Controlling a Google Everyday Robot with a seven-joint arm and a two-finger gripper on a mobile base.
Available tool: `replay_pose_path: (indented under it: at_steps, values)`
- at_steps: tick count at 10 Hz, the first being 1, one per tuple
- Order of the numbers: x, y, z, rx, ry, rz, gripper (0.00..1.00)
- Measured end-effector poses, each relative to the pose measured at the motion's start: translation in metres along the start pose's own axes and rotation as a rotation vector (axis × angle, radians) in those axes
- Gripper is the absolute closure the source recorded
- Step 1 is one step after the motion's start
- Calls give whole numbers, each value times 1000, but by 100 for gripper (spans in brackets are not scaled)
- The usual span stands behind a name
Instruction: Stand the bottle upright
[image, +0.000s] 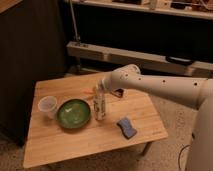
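The bottle is slim, pale and labelled. It stands upright on the wooden table, just right of the green bowl. My gripper is at the end of the white arm that reaches in from the right. It sits at the bottle's top, on its right side. The arm hides whether it touches the bottle.
A short translucent cup stands left of the bowl. A blue rectangular block lies on the table to the right of the bottle. A dark cabinet stands to the left and low shelving runs behind the table.
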Motion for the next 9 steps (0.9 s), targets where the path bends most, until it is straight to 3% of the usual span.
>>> replay_pose_path:
  at_steps: [3,6,9]
  values:
    - [4,-1,-6,-6,-1,-19,100]
    - [-5,2,2,-9,-3,-29,100]
    - [-11,8,4,-9,26,-28,100]
